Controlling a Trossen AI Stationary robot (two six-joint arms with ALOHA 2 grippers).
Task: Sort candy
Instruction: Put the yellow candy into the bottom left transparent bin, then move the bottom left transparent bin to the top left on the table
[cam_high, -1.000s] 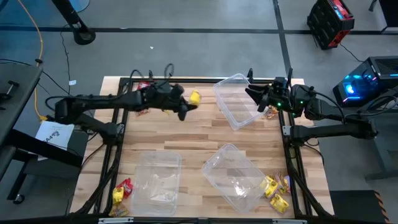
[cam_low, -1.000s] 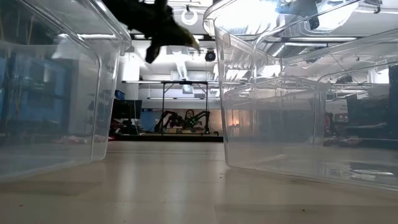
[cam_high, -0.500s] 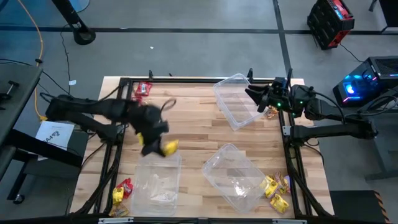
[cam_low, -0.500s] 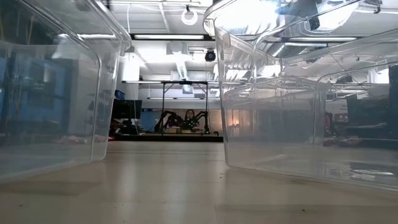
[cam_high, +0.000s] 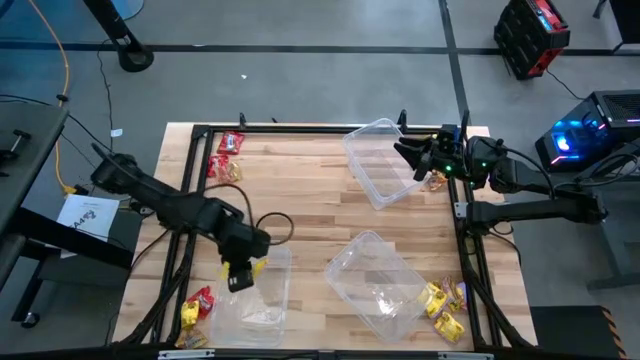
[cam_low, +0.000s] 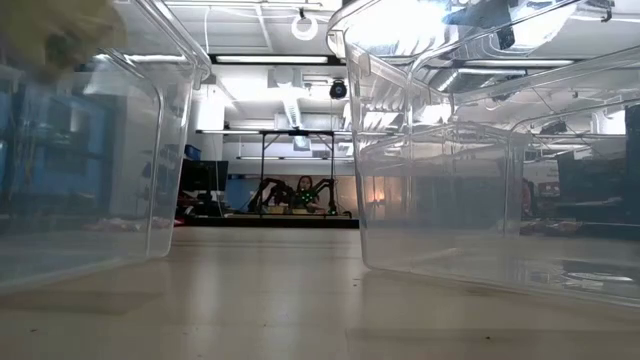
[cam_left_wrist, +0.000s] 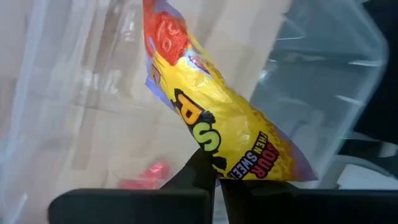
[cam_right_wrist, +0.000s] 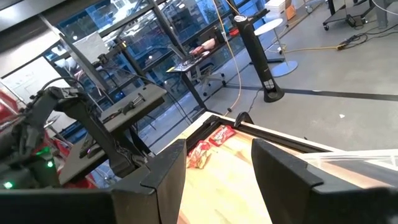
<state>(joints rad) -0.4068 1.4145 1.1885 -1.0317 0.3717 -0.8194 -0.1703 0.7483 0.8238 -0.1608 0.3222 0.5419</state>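
My left gripper (cam_high: 238, 276) hangs over the far left corner of the near-left clear tub (cam_high: 258, 300), pointing steeply down and shut on a yellow candy packet (cam_left_wrist: 217, 124). That packet shows yellow (cam_high: 252, 267) beside the gripper in the high view. My right gripper (cam_high: 405, 152) stands open and level at the far right, beside the tilted far tub (cam_high: 378, 162); its fingers (cam_right_wrist: 168, 171) hold nothing. Loose candy lies on the wood at the far left (cam_high: 228, 143), near left (cam_high: 197, 305) and near right (cam_high: 445, 303). My left gripper pinches one end of the yellow packet (cam_left_wrist: 214, 163) between its two fingers. They come from above, slanting down. The packet sticks out beyond the fingertips, lifted clear above the tub.
A third clear tub (cam_high: 378, 282) lies askew at the near middle. More candy (cam_high: 435, 180) sits under my right arm. A black frame (cam_high: 190, 215) rims the table. In the low view two tub walls (cam_low: 90, 170) (cam_low: 480, 180) stand close, with bare table between them.
My left gripper has swung from the table's far middle toward the near left and tipped from nearly level to steeply down. It carries the yellow packet, which now hangs over the near-left tub.
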